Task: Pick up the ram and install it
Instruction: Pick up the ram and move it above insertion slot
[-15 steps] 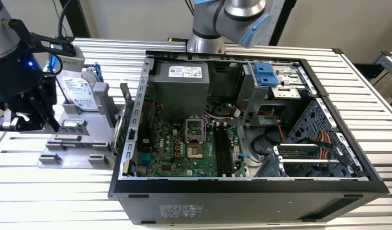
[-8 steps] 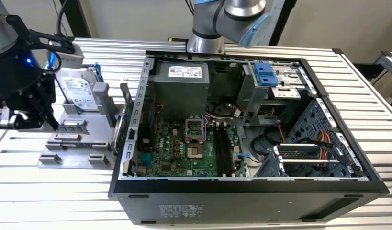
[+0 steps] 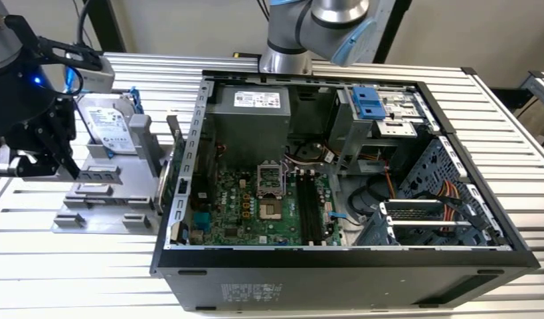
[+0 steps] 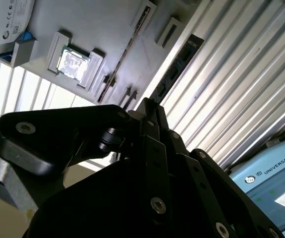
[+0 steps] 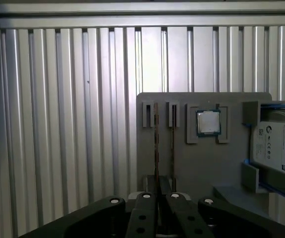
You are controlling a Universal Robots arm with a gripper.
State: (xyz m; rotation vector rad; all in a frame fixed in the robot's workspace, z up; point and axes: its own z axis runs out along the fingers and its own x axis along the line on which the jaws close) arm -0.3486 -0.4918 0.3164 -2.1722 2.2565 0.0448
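A slatted metal table (image 3: 77, 266) carries everything; an open computer case (image 3: 343, 279) lies on its side across the middle and the exterior view's right; inside it, a green motherboard (image 3: 245, 212) fills the near left part, with an empty processor socket (image 3: 270, 178) near its centre; a grey power supply (image 3: 250, 119) sits at the far side, a blue drive bracket (image 3: 367, 103) to its right; orange and red cables (image 3: 449, 206) run along the right wall; just left of the case stands a grey holder tray (image 3: 99, 206); a silver hard drive (image 3: 112, 126) leans upright in its far end; in the first wrist view a square processor chip (image 5: 208, 122) rests in a recess of that tray, beside the drive.
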